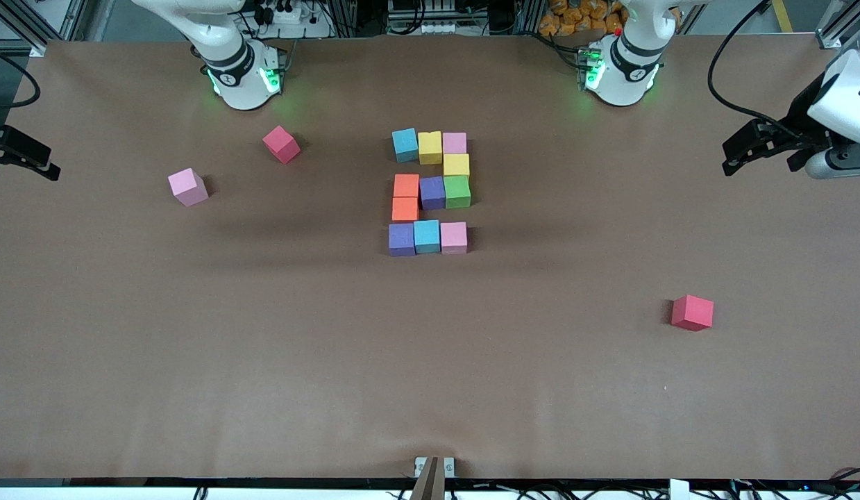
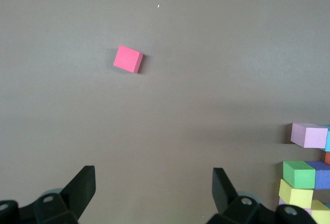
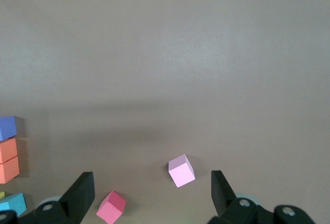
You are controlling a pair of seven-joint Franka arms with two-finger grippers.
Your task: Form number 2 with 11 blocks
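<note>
Eleven blocks (image 1: pixel 432 192) packed touching at mid-table, between the two arms' bases and nearer the front camera than either.

- Far row (image 1: pixel 430 147): cyan, yellow, pink, side by side.
- Yellow link (image 1: pixel 456 165): just nearer the camera, under the pink end, toward the left arm's end of the table.
- Middle row (image 1: pixel 432 192): orange, purple, green.
- Orange link (image 1: pixel 405 208): just nearer again, under the orange end, toward the right arm's end.
- Near row (image 1: pixel 427 236): purple, cyan, pink.

Reads as a 2 from the front camera. Count comes to eleven, so judged complete, or all but. At most a nudge left: small steps between neighbours in the far and middle rows, edges not quite flush.

Outside the figure:

- Loose pink cube (image 1: pixel 188 187): well apart, toward the right arm's end, not needed for the count.
- Red cube (image 1: pixel 281 144): near that pink one, farther from the camera.
- Second red cube (image 1: pixel 692 312): alone toward the left arm's end, nearer the camera than the figure.

Left gripper (image 2: pixel 152 183): up over the left arm's end of the brown table (image 1: pixel 430 389), fingers spread wide, nothing between them, waiting.

Right gripper (image 3: pixel 152 185): up over the right arm's end, fingers equally wide, holding nothing, waiting too.
</note>
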